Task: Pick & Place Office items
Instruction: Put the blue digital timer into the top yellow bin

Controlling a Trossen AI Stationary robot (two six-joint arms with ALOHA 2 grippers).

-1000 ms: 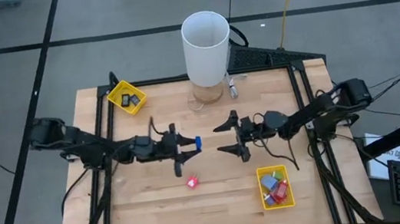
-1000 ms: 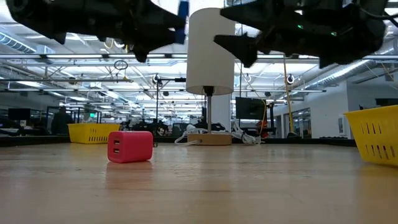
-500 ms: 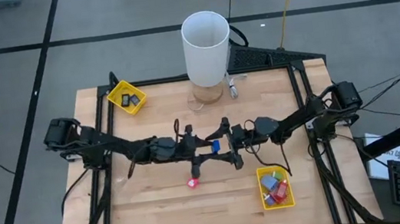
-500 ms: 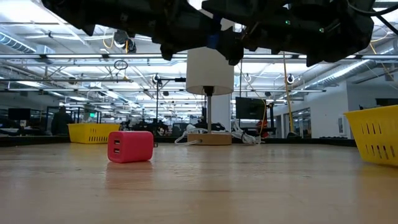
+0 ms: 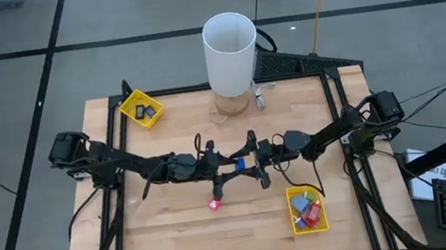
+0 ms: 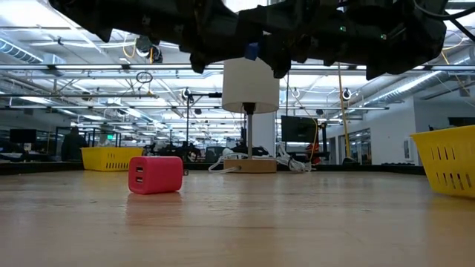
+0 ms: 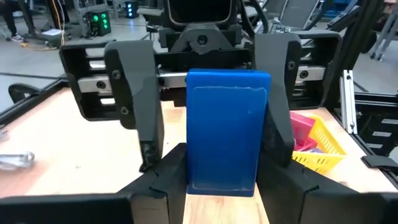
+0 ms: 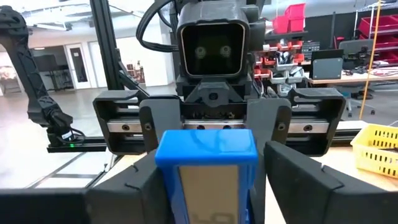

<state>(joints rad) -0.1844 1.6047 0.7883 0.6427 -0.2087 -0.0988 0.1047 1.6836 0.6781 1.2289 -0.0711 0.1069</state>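
Blue, flat, rectangular plastic block point(image 5: 239, 165) hangs above mid-table, positioned for an arm-to-arm transfer. On its left, the left gripper point(image 5: 227, 169) is clenched on it, carrying its weight. On its right, the right gripper point(image 5: 254, 161) faces the left one, fingers straddling the block's far end; a firm grip cannot be confirmed. Below, the small red cube-shaped charger block point(image 6: 155, 174) lies on the wooden table point(image 5: 176, 226), apart from both grippers. Farther right, the yellow rectangular tray point(image 5: 307, 209) holds mixed pieces.
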